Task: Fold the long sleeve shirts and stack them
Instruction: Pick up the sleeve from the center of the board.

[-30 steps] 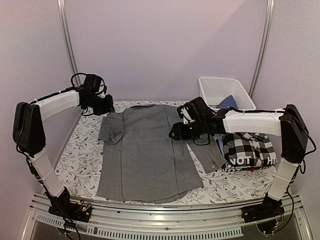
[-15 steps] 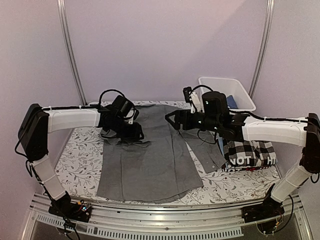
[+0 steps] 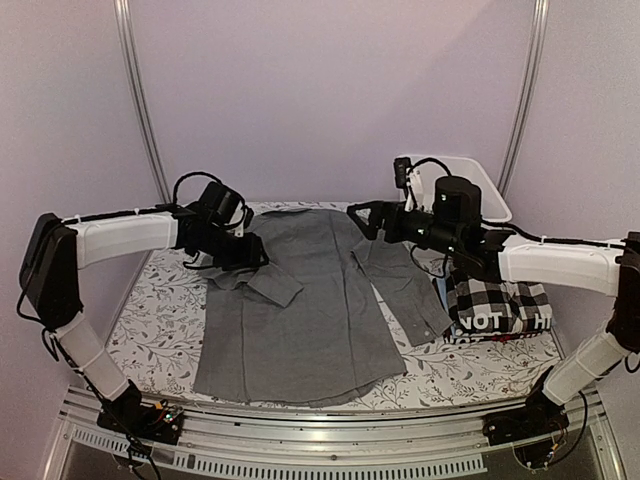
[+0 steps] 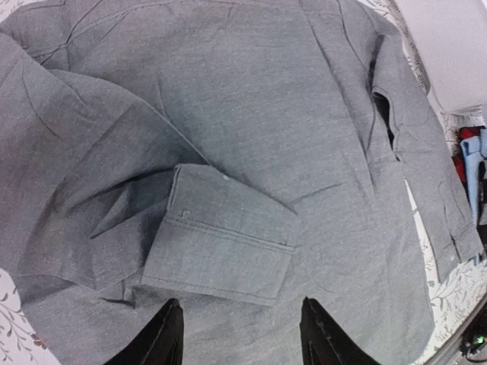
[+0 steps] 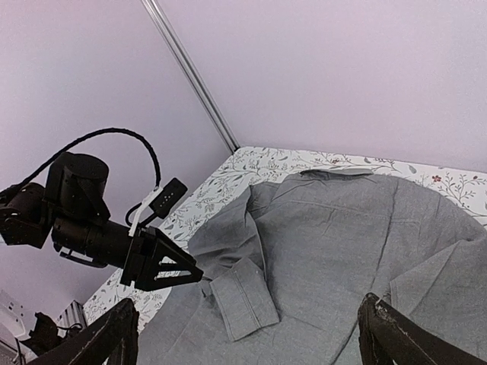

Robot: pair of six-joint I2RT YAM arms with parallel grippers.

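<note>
The grey shirt (image 3: 300,320) is spread on the table (image 3: 150,305), one sleeve (image 3: 275,285) folded in; left hand (image 3: 256,260) and right hand (image 3: 358,216) are held released above.

Button-up shirt (image 3: 300,300): plain grey.
Folded shirt (image 3: 497,293): black-and-white check.
Shirt beneath (image 3: 480,322): dark, white letters "NOT".
Surface (image 3: 160,310): white, grey floral print.
Basket (image 3: 490,190): white.

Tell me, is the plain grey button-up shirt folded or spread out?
Mostly spread: the grey shirt lies flat, one sleeve folded onto its body.
</note>
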